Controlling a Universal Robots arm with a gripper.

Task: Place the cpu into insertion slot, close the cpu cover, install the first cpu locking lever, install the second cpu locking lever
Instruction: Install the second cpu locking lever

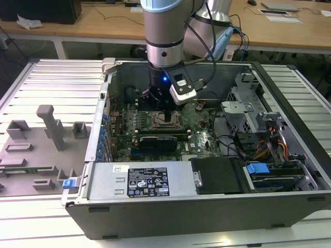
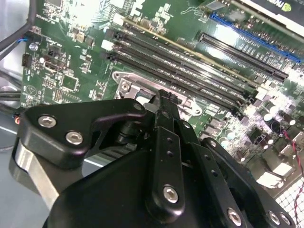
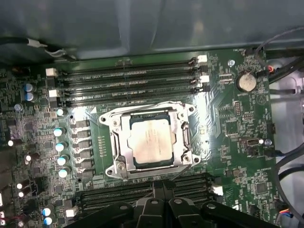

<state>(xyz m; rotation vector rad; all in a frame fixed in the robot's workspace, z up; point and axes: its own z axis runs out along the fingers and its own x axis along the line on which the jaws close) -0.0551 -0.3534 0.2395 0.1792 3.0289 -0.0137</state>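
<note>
In the first wrist view the cpu, a dull silver square, lies in the insertion slot on the green board. The cpu cover, a silver frame, lies flat around it. Thin metal bars run along two sides of the cover; whether they are latched I cannot tell. My gripper is shut with nothing in it and hovers just off one edge of the socket. In the second wrist view the shut black fingertips hang close over the socket's silver frame. In the exterior view the gripper stands directly above the socket.
Long black memory slots run beside the socket, with more under the gripper. A black card lies across the board. The case walls, a drive cage and cables close in the board. A grey fixture plate sits outside.
</note>
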